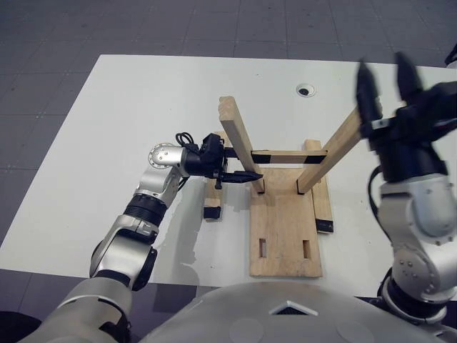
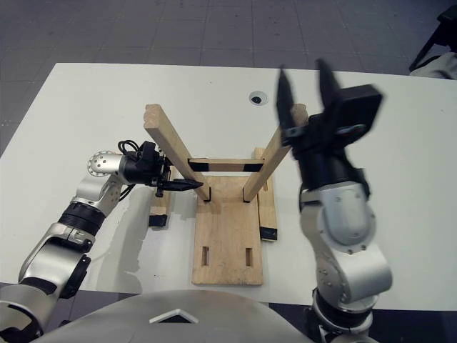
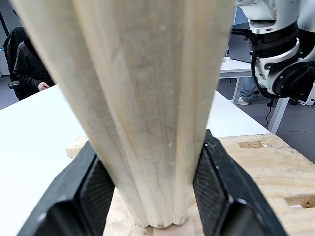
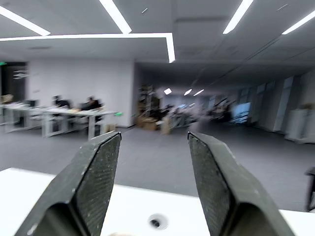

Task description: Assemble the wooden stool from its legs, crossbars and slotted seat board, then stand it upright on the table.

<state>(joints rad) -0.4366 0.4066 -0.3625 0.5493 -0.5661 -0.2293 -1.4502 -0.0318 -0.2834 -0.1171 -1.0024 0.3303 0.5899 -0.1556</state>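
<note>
My left arm reaches forward low over the counter (image 1: 107,143), elbow bent, forearm turned inward so my left hand (image 1: 250,176) points across toward my right. That hand is closed on the left leg (image 1: 239,136) just above where the leg meets the seat board (image 1: 285,229), with a dark pad (image 3: 101,189) pressed against each side of the wood.

My right arm is raised, forearm reaching forward and tilted slightly up. My right hand (image 1: 384,71) is held high with its fingers (image 4: 98,172) about half open and pointing up and away from me, and nothing between them. It sits close to the top of the right leg (image 1: 335,150); I cannot tell whether it touches.

The seat board lies flat on the counter in front of me, its long axis running away from me. Two open slots (image 1: 263,248) show at its near end. Both legs stand up out of its far end, and in my head view their tops spread apart, the left one toward my left, the right one toward my right. A crossbar (image 1: 285,156) with black ends runs crosswise between them, part-way up.

One loose wooden piece (image 1: 323,204) lies flat against the board's right edge, parallel to it. Another loose piece (image 1: 213,204) lies on the counter under my left hand.
</note>
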